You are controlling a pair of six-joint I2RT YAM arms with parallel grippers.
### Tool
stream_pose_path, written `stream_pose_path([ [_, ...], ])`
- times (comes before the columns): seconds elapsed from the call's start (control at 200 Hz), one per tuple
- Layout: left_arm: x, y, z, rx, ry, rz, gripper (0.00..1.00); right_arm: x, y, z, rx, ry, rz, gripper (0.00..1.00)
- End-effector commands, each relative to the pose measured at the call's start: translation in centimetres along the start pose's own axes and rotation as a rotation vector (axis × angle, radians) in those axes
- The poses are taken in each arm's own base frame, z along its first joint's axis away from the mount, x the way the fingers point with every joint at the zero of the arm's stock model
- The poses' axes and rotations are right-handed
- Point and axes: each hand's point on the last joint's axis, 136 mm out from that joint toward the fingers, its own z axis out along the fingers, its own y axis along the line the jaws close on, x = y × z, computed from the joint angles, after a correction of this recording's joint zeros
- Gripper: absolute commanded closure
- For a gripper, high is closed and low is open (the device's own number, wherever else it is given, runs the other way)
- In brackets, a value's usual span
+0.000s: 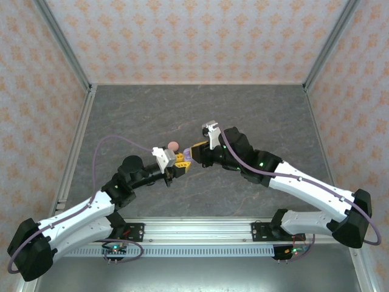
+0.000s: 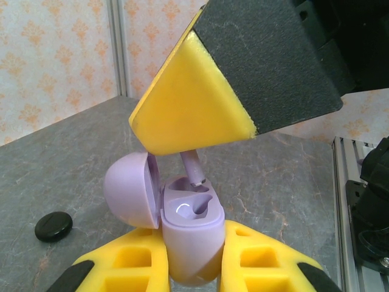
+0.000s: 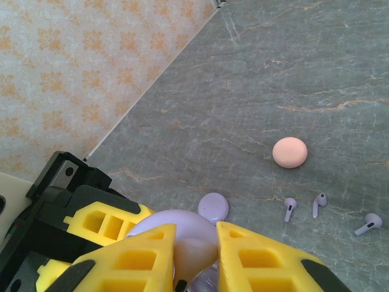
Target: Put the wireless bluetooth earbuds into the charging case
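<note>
Left claw point(image 2: 193, 267) grips open lilac plastic charging case point(image 2: 191, 234); right claw point(image 3: 194, 255) pinches lilac stemmed earbud point(image 2: 193, 165), not yet seated; three loose buds point(image 3: 290, 208) at its three o'clock.

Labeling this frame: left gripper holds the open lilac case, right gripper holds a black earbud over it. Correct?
No: the earbud is lilac, not black; the left wrist view shows its lilac stem at the socket of the case. Otherwise right: the left gripper holds the open lilac case, and the right gripper holds the earbud over it.
</note>
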Motion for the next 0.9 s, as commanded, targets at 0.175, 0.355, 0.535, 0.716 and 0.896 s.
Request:
stream_pose_path([
  [0.175,-3.1,-0.1,0.0,-0.001,-0.083,0.02,1.0,1.7,-0.9,0.6,0.037,0.043,-0.036,0.8],
  [0.355,-3.2,0.0,0.2,-0.003,-0.083,0.002,1.0,1.6,-0.9,0.3,0.037,0.023,-0.041,0.8],
  [0.535,-3.3,0.1,0.6,0.0,-0.08,-0.021,1.0,1.6,-1.0,0.3,0.037,0.013,-0.05,0.79],
  [0.716,-3.5,0.1,0.8,0.007,-0.088,-0.033,1.0,1.8,-1.5,0.4,0.057,0.006,-0.049,0.79],
  [0.896,-3.1,0.2,1.0,0.006,-0.069,-0.038,1.0,0.2,-1.5,-0.5,0.074,-0.057,-0.03,0.79],
])
